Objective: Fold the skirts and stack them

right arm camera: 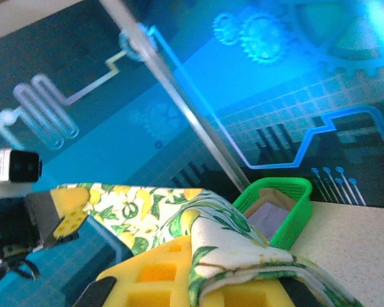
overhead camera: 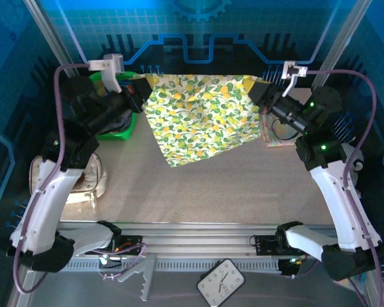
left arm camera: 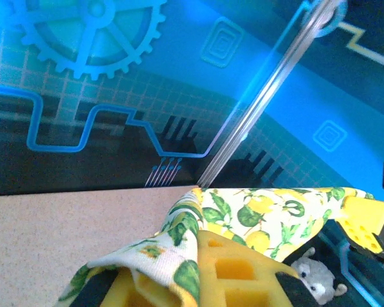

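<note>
Across the upper middle of the top view, the yellow skirt (overhead camera: pixel 201 118) is held spread between the two arms. Its top edge runs nearly level and its body hangs toward the worktop (overhead camera: pixel 243 185). The left fingers (overhead camera: pixel 143 89) are clamped together on the upper left corner, and the right fingers (overhead camera: pixel 256 94) are clamped on the upper right corner. The lower left corner hangs lowest; whether it touches the worktop cannot be told.

At the bottom of the left wrist view, the printed cloth is seen pinched against a yellow pad. Its edge runs to the right edge of the frame, where the other pad is seen. A plush toy (left arm camera: pixel 313 276) is seen at the lower right, beneath that edge.

At the centre right of the right wrist view, a green basket (right arm camera: pixel 293 214) stands on the worktop, with a lavender cloth (right arm camera: pixel 267 216) lying inside. At the left edge of the top view, a pouch (overhead camera: pixel 93 185) is partly covered by the left arm.
</note>
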Controlling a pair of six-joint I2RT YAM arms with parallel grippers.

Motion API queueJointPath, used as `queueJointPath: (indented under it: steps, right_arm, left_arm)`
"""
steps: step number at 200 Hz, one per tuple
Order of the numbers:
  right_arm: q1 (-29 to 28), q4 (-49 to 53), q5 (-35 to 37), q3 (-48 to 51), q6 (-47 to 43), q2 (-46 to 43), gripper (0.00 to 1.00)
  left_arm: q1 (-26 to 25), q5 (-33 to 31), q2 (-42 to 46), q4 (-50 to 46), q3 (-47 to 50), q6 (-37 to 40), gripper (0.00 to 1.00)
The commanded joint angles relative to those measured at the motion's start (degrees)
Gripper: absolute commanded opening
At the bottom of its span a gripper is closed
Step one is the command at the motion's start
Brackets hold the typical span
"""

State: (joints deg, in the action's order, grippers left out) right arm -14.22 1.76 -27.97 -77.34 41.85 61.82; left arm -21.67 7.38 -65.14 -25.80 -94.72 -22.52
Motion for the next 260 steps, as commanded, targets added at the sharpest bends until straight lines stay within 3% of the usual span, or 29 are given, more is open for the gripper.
queueJointPath:
  steps: [1,25,56,95,125,166,195,260]
  right_arm:
    - [-4.4,0.4,-0.9,0.7,-9.4,-4.3,0.0]
    - [-8.5,4.6,1.5,3.0,-13.5,-8.7,0.0]
    - [-10.5,6.6,4.3,9.8,-11.0,-16.2,0.0]
    - [-11.2,5.3,10.7,18.9,-5.2,-21.4,0.0]
    - [-11.1,3.1,21.7,28.0,-2.5,-18.4,0.0]
    - [-7.9,-9.7,24.4,34.7,-3.3,-1.8,0.0]
    - [-4.0,-13.6,24.8,32.6,-4.4,11.0,0.0]
    - [2.7,-12.4,18.4,20.4,-3.0,34.3,0.0]
  left_arm:
    - [0.3,3.6,8.4,4.2,3.3,3.8,0.0]
    - [0.3,3.5,15.5,3.9,8.1,3.4,0.0]
    - [0.4,5.7,23.7,3.6,15.0,-1.0,0.0]
    - [0.4,4.6,23.8,1.5,21.1,-7.1,0.0]
    - [0.4,-2.3,14.7,4.7,27.1,-5.6,0.0]
    - [1.9,-8.5,-7.2,17.9,29.8,-2.8,0.0]
    - [2.6,-11.0,-22.0,25.0,27.6,-2.2,0.0]
    - [3.0,-17.4,-43.6,22.0,11.5,-1.0,0.0]
